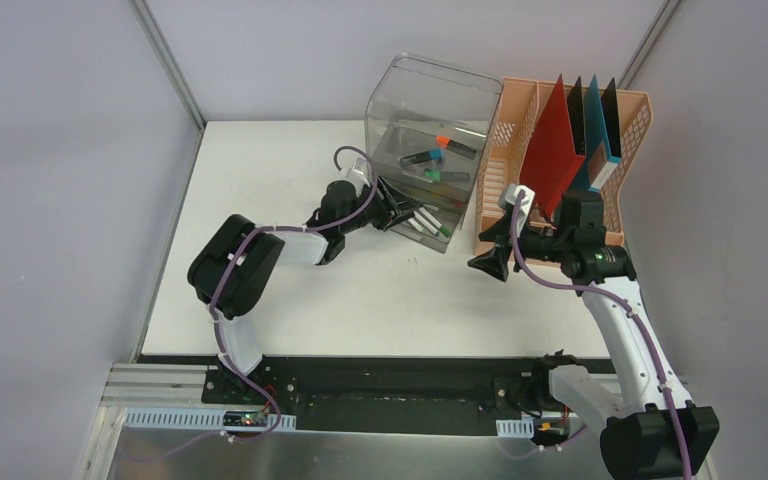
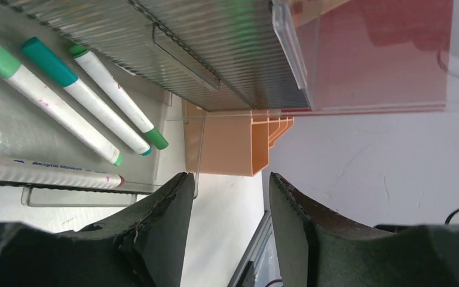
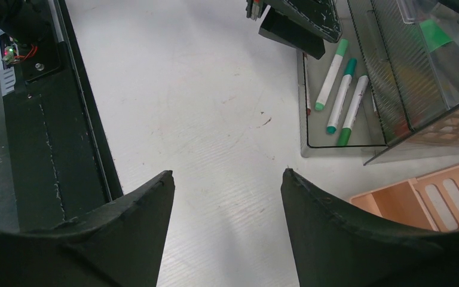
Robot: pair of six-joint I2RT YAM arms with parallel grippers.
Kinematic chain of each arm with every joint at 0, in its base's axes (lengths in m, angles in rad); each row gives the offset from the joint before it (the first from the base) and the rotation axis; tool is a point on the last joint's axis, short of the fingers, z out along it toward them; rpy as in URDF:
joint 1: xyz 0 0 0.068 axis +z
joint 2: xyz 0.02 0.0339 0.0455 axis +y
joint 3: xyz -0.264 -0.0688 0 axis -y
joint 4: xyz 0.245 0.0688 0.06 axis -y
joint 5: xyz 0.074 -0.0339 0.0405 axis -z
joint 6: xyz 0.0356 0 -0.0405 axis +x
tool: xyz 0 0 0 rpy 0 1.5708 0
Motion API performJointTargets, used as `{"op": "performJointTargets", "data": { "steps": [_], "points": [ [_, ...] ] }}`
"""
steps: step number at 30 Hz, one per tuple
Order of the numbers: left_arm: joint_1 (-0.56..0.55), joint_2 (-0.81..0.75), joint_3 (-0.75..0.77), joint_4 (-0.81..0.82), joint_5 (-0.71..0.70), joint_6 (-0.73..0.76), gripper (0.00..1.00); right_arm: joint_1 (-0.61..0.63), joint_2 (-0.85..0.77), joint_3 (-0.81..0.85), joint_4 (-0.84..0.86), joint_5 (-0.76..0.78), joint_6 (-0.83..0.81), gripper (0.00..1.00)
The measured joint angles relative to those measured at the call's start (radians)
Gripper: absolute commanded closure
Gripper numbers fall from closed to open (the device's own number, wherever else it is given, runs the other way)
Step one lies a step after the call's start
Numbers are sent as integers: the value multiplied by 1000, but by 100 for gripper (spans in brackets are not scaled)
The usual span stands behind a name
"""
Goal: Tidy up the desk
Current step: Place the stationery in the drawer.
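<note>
Bright even light, soft shadows on desk (image 1: 380,300)

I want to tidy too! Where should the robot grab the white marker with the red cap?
Probably across its round barrel near the red cap, from above: the red-capped white marker lies flat on the clear plastic organizer's shelf, and there the green-capped markers leave most room.

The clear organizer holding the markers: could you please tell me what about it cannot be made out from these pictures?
- Top external view: the left gripper covers part of the front of the clear organizer, so the marker count there is unsure.
- Left wrist view: the print on the red marker is blurred, and the frame edge cuts off its left end.
- Right wrist view: the ribbed wall smears the bin's contents into colour patches.
</note>
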Motion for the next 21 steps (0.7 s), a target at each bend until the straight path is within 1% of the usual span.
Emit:
{"op": "performJointTargets", "data": {
  "steps": [6, 11, 14, 16, 19, 20, 21],
  "points": [
    [0, -63, -79, 23, 29, 95, 48, -2, 0, 0, 0, 0, 0, 31],
    [0, -214, -175, 20, 26, 220, 46, -2, 0, 0, 0, 0, 0, 31],
    [0, -313, -229, 26, 21, 298, 42, -3, 0, 0, 0, 0, 0, 31],
    [0, -373, -262, 31, 14, 346, 37, -5, 0, 0, 0, 0, 0, 31],
    [0, -462, -319, 32, -22, 409, 26, -9, 0, 0, 0, 0, 0, 31],
    [0, -484, -336, 35, -37, 421, 22, -11, 0, 0, 0, 0, 0, 31],
    [0, -513, -362, 40, -56, 438, 16, -11, 0, 0, 0, 0, 0, 31]
  ]
}}
